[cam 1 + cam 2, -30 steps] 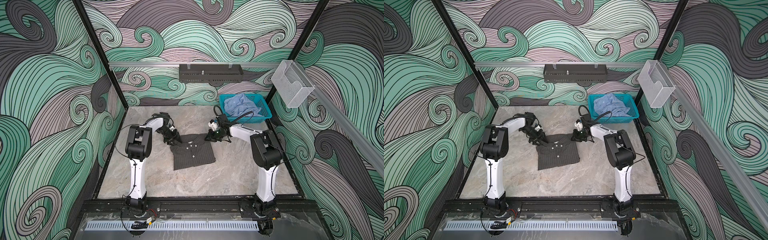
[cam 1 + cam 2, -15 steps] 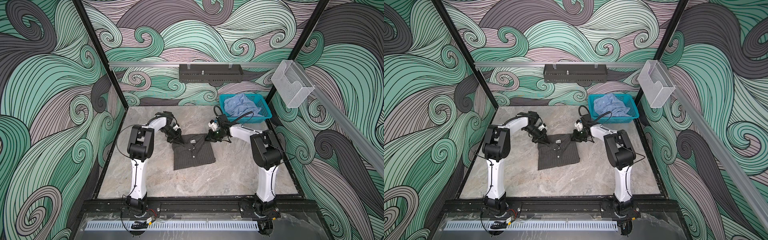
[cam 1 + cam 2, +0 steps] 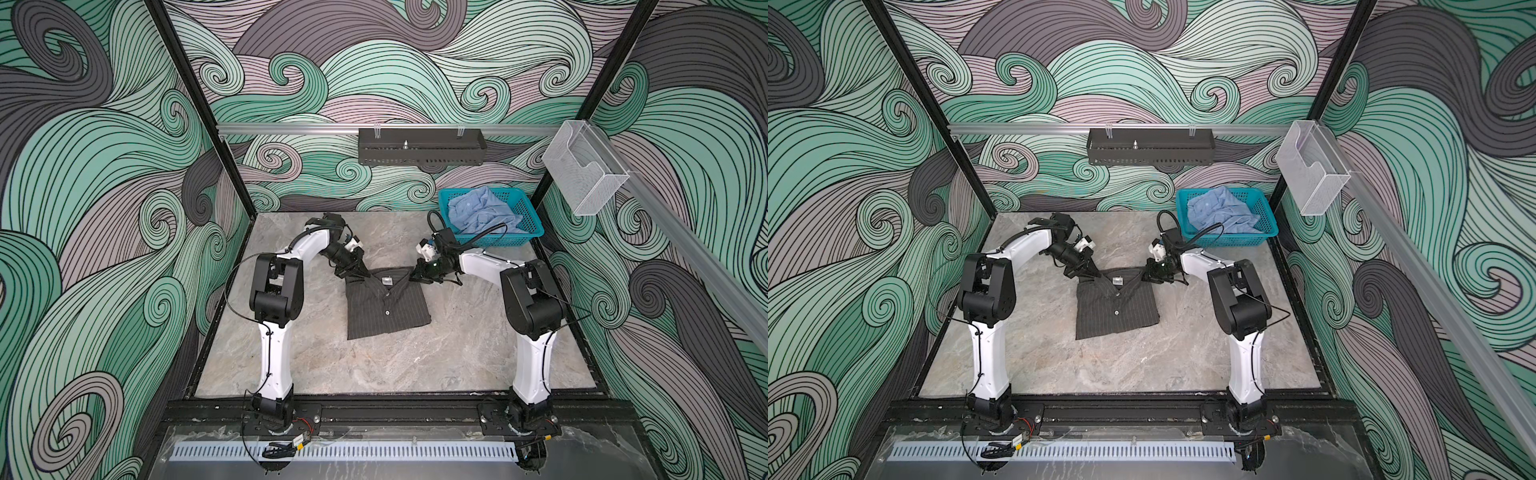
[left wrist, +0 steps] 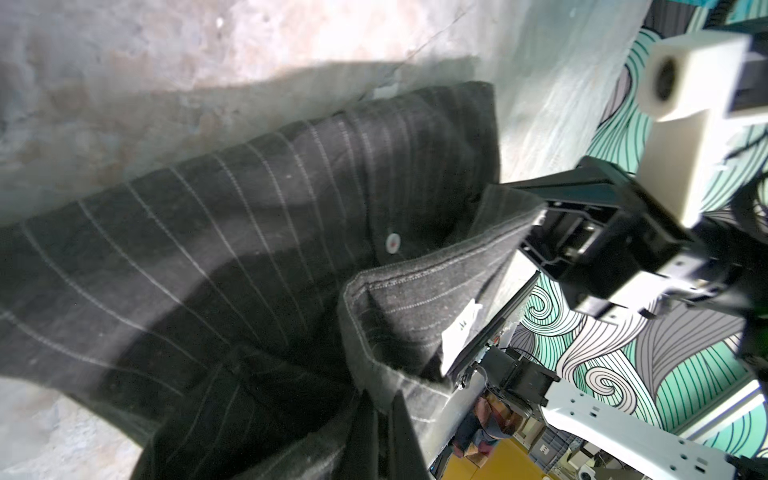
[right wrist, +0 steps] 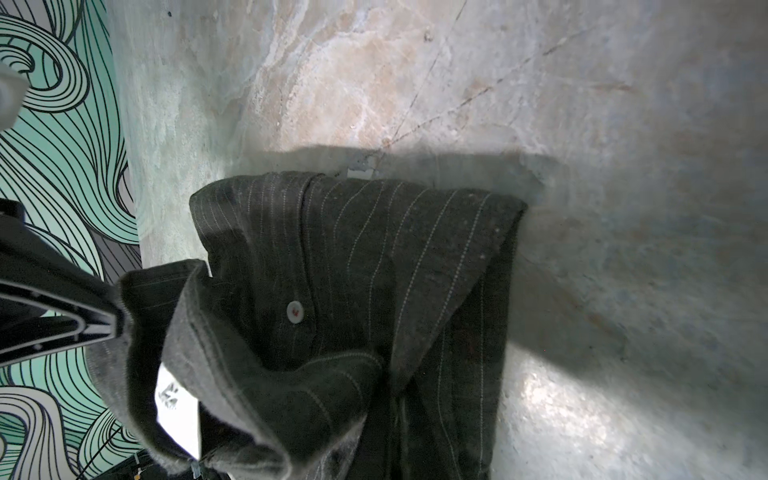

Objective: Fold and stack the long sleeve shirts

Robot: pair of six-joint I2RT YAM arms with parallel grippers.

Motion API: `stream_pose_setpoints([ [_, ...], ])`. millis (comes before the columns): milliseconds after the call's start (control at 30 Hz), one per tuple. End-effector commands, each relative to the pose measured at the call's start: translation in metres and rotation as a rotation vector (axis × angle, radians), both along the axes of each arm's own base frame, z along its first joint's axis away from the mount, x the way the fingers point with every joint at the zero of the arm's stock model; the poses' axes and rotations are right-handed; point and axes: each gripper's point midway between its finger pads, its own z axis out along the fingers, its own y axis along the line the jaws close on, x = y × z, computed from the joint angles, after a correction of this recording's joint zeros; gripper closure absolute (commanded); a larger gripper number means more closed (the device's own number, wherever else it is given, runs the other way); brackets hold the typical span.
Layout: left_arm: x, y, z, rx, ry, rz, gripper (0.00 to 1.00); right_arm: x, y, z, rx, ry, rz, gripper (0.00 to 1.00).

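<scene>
1. Left gripper (image 3: 360,275) (image 3: 1094,277): clenched on the left end of the collar of the dark pinstriped shirt. The right wrist view shows its black fingertips (image 5: 112,322) pinching the cloth.
2. Dark pinstriped shirt (image 3: 386,309) (image 3: 1117,309) (image 4: 249,249) (image 5: 353,270): folded into a compact rectangle. It lies on the marble-patterned table (image 3: 374,361) between the two arms, in the far half of the table. The button front faces up and the collar end points toward the back wall. A white label (image 3: 387,281) (image 5: 172,399) shows inside the collar. In both wrist views the collar edge stands raised from the table, while the body of the shirt lies flat.
3. Right gripper (image 3: 415,275) (image 3: 1144,276): clenched on the right end of the same collar. The left wrist view shows its black fingers (image 4: 536,226) closed on the collar edge.
4. Teal mesh basket (image 3: 507,241) (image 3: 1237,241): stands at the far right corner of the table, behind the right gripper and well apart from the dark pinstriped shirt.
5. Light blue shirt (image 3: 478,210) (image 3: 1219,212): crumpled and unfolded inside the teal mesh basket, heaped above the rim.
6. White wire-mesh holder (image 3: 582,178): mounted on the rail of the right wall, above the teal mesh basket.
</scene>
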Motion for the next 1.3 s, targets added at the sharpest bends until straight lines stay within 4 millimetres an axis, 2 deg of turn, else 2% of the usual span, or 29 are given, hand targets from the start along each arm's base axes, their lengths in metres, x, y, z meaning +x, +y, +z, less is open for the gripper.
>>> stream_pose_setpoints([
  [0,0.003,-0.004,0.030,-0.014,-0.079,-0.009,1.00,0.004,0.005,0.013,0.026,-0.039,0.009,0.94],
  [100,0.016,0.008,0.031,0.067,-0.153,0.017,1.00,0.006,0.005,0.014,0.024,-0.045,-0.003,0.94],
  [167,0.025,0.018,0.023,0.146,-0.187,0.034,1.00,0.007,0.004,0.013,0.019,-0.047,-0.013,0.92],
  [300,0.035,0.037,-0.006,0.277,-0.177,0.073,1.00,0.009,0.002,0.009,0.006,-0.044,-0.032,0.87],
  [367,0.034,0.047,-0.022,0.348,-0.141,0.088,1.00,0.009,0.001,0.005,0.001,-0.036,-0.038,0.86],
  [467,0.034,0.058,-0.035,0.416,-0.126,0.115,1.00,0.008,0.000,0.001,-0.005,-0.026,-0.045,0.80],
  [500,0.034,0.059,-0.036,0.421,-0.127,0.121,0.94,0.007,-0.001,-0.001,-0.010,-0.021,-0.050,0.77],
  [567,0.036,0.061,-0.029,0.432,-0.147,0.138,0.65,0.007,-0.003,-0.001,-0.020,-0.020,-0.054,0.64],
  [667,0.040,0.065,0.004,0.427,-0.236,0.172,0.45,0.006,-0.009,0.004,-0.052,-0.040,-0.066,0.52],
  [733,0.037,0.069,0.034,0.426,-0.301,0.198,0.37,0.003,-0.016,0.011,-0.079,-0.064,-0.071,0.47],
  [833,0.015,0.067,0.069,0.420,-0.360,0.203,0.32,-0.008,-0.025,0.019,-0.116,-0.062,-0.075,0.43],
  [867,0.004,0.062,0.074,0.418,-0.367,0.197,0.32,-0.013,-0.028,0.021,-0.127,-0.063,-0.077,0.42],
  [933,-0.024,0.043,0.069,0.424,-0.344,0.175,0.32,-0.023,-0.030,0.024,-0.133,-0.053,-0.078,0.40],
  [1033,-0.074,0.002,0.031,0.430,-0.246,0.129,0.33,-0.041,-0.030,0.027,-0.148,-0.040,-0.065,0.41],
  [1100,-0.096,-0.022,0.000,0.422,-0.187,0.133,0.33,-0.053,-0.026,0.026,-0.155,-0.029,-0.042,0.43],
  [1200,-0.112,-0.043,-0.034,0.458,-0.138,0.143,0.32,-0.065,-0.024,0.021,-0.166,-0.004,-0.019,0.48],
  [1267,-0.111,-0.044,-0.046,0.514,-0.144,0.154,0.31,-0.068,-0.027,0.022,-0.167,-0.015,-0.023,0.50],
])
